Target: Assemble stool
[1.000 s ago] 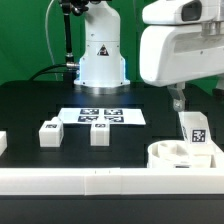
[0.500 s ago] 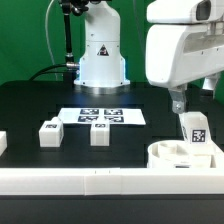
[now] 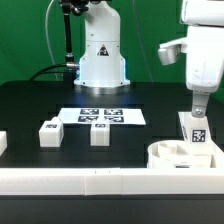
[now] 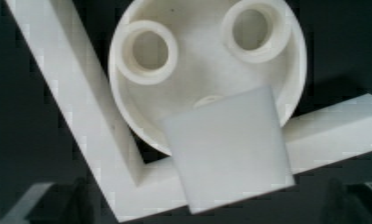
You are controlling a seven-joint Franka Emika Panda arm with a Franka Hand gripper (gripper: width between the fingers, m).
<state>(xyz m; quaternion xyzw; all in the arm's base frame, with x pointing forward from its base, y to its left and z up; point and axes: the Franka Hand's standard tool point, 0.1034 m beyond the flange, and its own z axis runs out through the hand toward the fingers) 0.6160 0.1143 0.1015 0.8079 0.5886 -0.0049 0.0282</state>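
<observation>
Over white seat, leg [image 3: 195, 130] stands upright just beneath the fingers [image 3: 198, 100].

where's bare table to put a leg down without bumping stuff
Bare table lies between the loose leg in front of the marker board and the seat, and on the exterior view's left of that board, behind the other loose leg. Crowded at the exterior view's right: the gripper hangs over an upright leg at the seat, against the rail.
</observation>
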